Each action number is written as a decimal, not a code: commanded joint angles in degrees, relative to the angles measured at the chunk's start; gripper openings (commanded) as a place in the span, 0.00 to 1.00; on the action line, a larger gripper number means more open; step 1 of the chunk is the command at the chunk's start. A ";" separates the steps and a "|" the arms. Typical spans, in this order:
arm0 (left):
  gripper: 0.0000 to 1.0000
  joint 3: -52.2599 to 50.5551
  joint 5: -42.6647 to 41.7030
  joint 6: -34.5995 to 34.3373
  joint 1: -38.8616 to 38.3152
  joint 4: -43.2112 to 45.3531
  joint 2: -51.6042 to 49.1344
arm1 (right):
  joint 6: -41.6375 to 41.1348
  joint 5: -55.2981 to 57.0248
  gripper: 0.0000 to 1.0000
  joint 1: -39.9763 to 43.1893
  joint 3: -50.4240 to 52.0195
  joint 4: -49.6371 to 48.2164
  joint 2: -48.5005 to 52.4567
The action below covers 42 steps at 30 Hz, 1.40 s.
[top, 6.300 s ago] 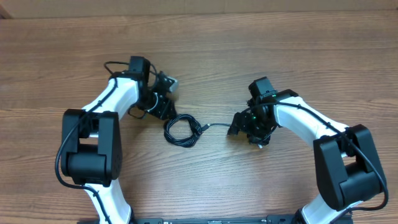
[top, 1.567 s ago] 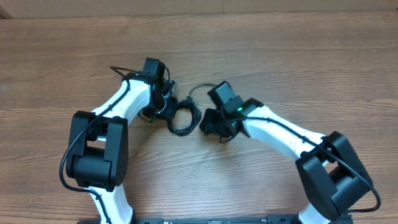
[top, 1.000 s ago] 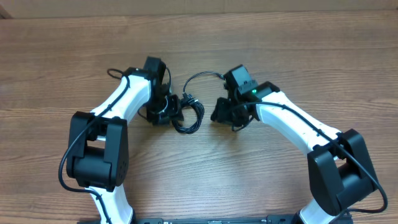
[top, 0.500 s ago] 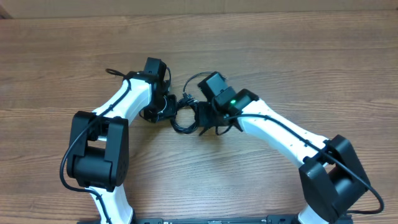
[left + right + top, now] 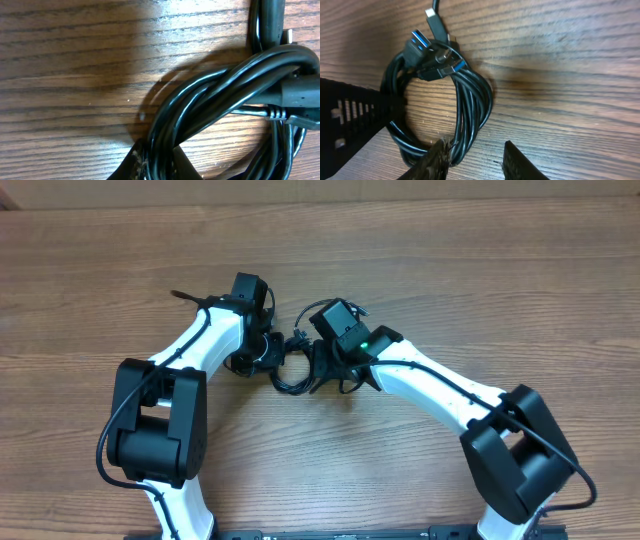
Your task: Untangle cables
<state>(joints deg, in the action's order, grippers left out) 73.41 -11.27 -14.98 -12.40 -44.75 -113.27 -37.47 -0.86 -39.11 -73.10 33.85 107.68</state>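
The cables (image 5: pixel 291 383) lie as one black coil on the wood between my two grippers, with a loose loop (image 5: pixel 312 309) arching behind. My left gripper (image 5: pixel 270 352) meets the coil's left side. In the left wrist view the left gripper (image 5: pixel 155 169) is shut on a bundle of cable strands (image 5: pixel 210 100). My right gripper (image 5: pixel 324 366) is at the coil's right side. In the right wrist view the right gripper (image 5: pixel 477 161) is open, and the cable bundle (image 5: pixel 470 105) runs just inside its left finger (image 5: pixel 438 161). Plug ends (image 5: pixel 421 41) lie at the coil's top.
Bare wooden table (image 5: pixel 480 290) surrounds the coil. The two arms' white links (image 5: pixel 200 335) (image 5: pixel 430 385) flank it closely. My left gripper's black body (image 5: pixel 350 120) shows at the left of the right wrist view.
My left gripper has closed onto the coil's strands. The right arm has swung left from beside the coil to its right edge, and the loose cable end now arches behind the coil.
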 commanded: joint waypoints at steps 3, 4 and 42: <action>0.13 -0.52 0.70 0.85 -0.39 0.07 0.42 | -2.73 -2.47 0.34 -0.44 0.07 -1.73 2.75; 0.13 -0.52 0.72 0.85 -0.39 0.07 0.42 | -3.26 -2.49 0.33 -0.46 0.07 -1.92 3.41; 0.15 -0.52 0.74 0.85 -0.39 0.07 0.42 | -3.23 3.76 0.22 -5.51 0.07 -8.07 7.50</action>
<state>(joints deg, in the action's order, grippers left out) 73.41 -11.25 -14.83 -12.40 -44.73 -113.27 -40.47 4.23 -44.23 -73.10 26.11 113.67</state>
